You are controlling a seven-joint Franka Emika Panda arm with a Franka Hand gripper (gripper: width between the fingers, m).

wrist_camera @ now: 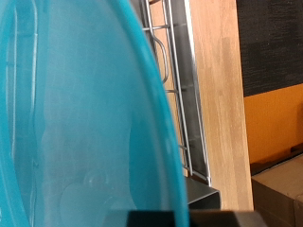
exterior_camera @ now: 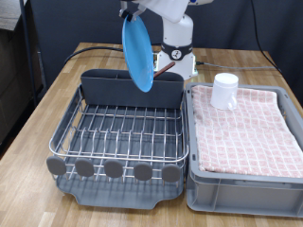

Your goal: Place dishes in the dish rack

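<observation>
Plate (exterior_camera: 138, 52) is up in the air, operator, bright blue and turned on edge, hanging above the back of the rack (exterior_camera: 121, 132), w/ its lower rim just over the long grey caddy (exterior_camera: 128, 88). Your gripper (exterior_camera: 130, 13) sits at the plate's top edge near the exterior view's top, clenched on the rim as far as that view shows; fingers themselves are visible there, pinching the rim between them. Wrist view is a little over half plate (wrist_camera: 85, 113), translucent blue filling the left of the shot, w/ chrome rack wires (wrist_camera: 175, 85) and the wood table (wrist_camera: 216, 104) showing past its curved edge. Rack wires hold nothing you can see; grid sits on its dark grey tray, a row of round grey tabs along the near edge. Cup (exterior_camera: 225, 91), small and white, stands upside down on the pink checked cloth in the grey bin (exterior_camera: 241, 175), at the exterior view's right, just beside the rack and well apart from the gripper. Spoon's brown handle is visible in the exterior view, sticking up from the caddy.
</observation>
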